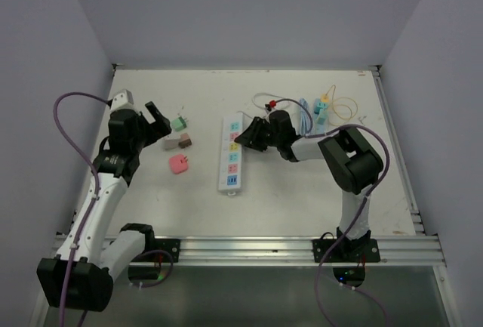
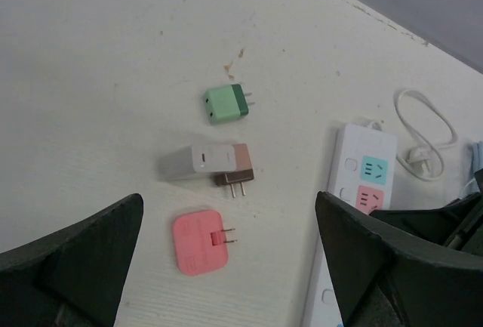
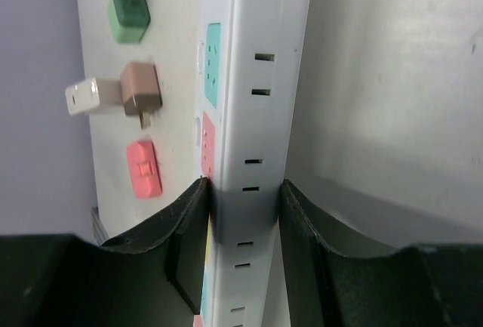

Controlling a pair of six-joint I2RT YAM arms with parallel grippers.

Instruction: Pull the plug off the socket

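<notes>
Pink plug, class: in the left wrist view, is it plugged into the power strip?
No, the pink plug lies loose on the table, prongs bare, apart from the white power strip.

The right gripper [image 3: 245, 206] pinches the white power strip [image 3: 260, 115] through its thickness, while beside it (loose on the table [image 3: 172, 2]) lie a green plug [image 3: 128, 13], a brown-and-white adapter [image 3: 124, 94] and a pink plug [image 3: 143, 168].

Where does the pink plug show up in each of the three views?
Top external: the pink plug lies left of centre, about mid-height.
Left wrist: pink plug at lower centre, prongs pointing right.
Right wrist: pink plug at the left side, mid-height.
Shared landmark: the white power strip, to the plug's right in every view.
</notes>
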